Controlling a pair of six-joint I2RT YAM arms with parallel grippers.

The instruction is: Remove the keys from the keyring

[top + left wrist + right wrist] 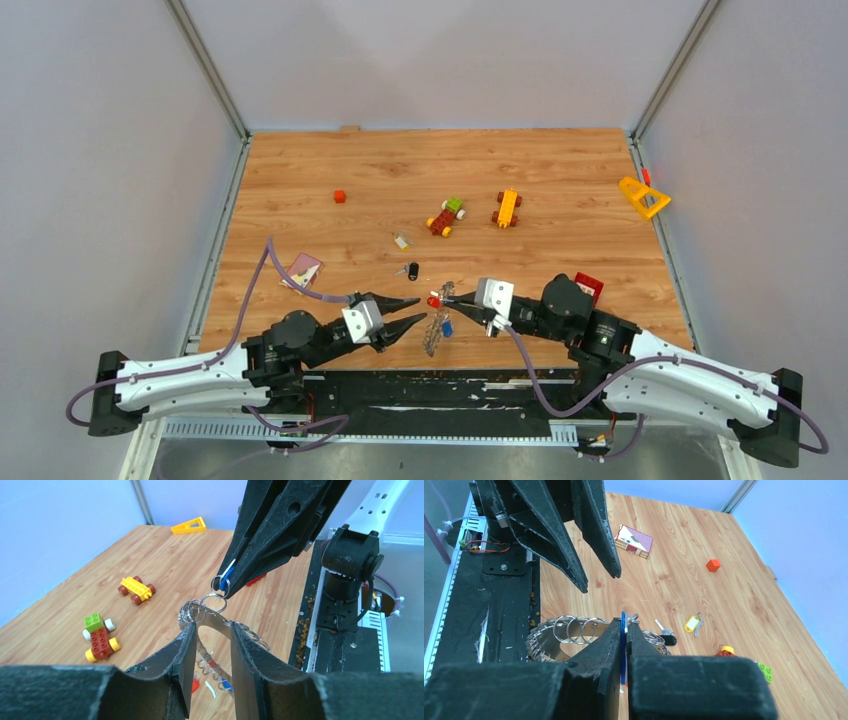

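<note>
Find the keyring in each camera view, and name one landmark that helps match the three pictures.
Top external: keyring low centre, between the left gripper and right gripper.
Left wrist: keyring centre, crossing the gap between the left gripper's fingers.
Right wrist: keyring lower left, beside the right gripper's fingers.
Shared landmark: the right gripper, shut on a blue key, seen in all three views.

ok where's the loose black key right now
Top view: the black key lies on the table slightly left of centre, just below the yellow-tagged key in the picture.
</note>
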